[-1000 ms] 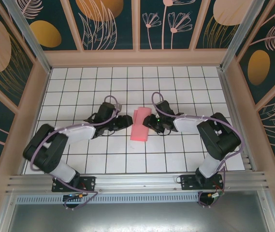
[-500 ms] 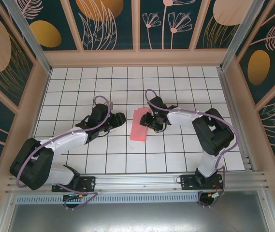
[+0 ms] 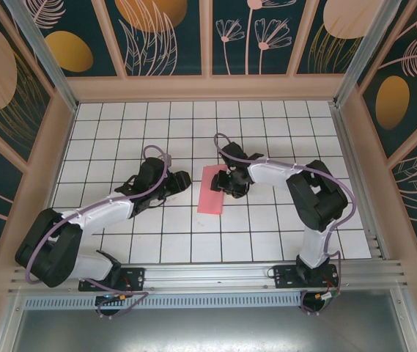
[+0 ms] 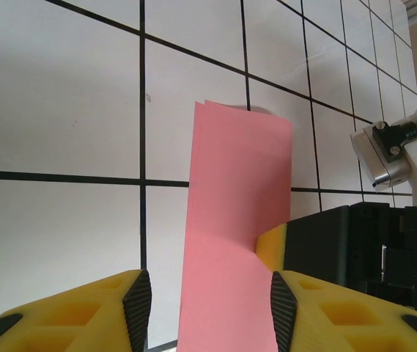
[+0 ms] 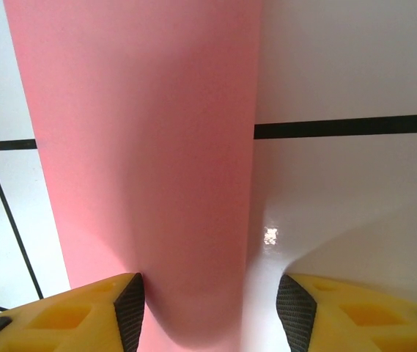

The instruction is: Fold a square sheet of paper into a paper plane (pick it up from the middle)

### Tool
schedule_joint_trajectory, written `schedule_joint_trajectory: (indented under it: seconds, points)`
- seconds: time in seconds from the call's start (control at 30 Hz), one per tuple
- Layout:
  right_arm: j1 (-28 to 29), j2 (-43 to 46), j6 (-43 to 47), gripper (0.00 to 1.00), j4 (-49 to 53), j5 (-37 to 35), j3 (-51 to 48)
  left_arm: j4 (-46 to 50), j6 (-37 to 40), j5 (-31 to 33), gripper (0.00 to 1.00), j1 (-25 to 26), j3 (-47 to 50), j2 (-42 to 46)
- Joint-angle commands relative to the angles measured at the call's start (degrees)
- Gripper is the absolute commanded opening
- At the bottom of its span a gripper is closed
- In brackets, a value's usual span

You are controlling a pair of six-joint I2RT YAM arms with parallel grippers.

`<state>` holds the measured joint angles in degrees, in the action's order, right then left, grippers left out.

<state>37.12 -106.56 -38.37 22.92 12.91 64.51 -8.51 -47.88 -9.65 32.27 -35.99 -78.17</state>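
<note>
The square sheet of paper lies mid-table on the white grid, folded in half into a long salmon-pink strip. My left gripper sits just left of it, raised over the table. In the left wrist view the strip runs between my open left gripper, with a gap at the left pad. My right gripper reaches over the strip's far right part. In the right wrist view it stands open; the paper lies flat under the left half of the gap, its long edge between the pads.
The white gridded table is boxed in by wooden-framed patterned walls on three sides. An aluminium rail with both arm bases runs along the near edge. The right gripper's black body lies close beside the left gripper.
The right gripper has stayed over the paper's far end, its jaws widening. The left gripper drew back slightly to the left, then held still. The strip lies flatter.
</note>
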Motion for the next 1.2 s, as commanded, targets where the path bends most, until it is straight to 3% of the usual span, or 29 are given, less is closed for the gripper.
schedule_joint_trajectory:
  seconds: [0.0,0.33,1.17]
  points:
    - [0.39,-5.03,1.94,0.58,-1.62,-2.39,0.38,0.34,-0.04,-0.37,0.49,0.16,-0.23,-0.79]
    - [0.49,-8.73,3.65,0.60,3.53,-4.08,4.20,0.74,0.07,-0.90,0.50,0.16,-0.53,-1.29]
    - [-0.48,-10.59,4.07,0.58,3.94,-4.29,4.83,0.61,0.92,-2.08,0.50,0.12,-0.80,-2.43]
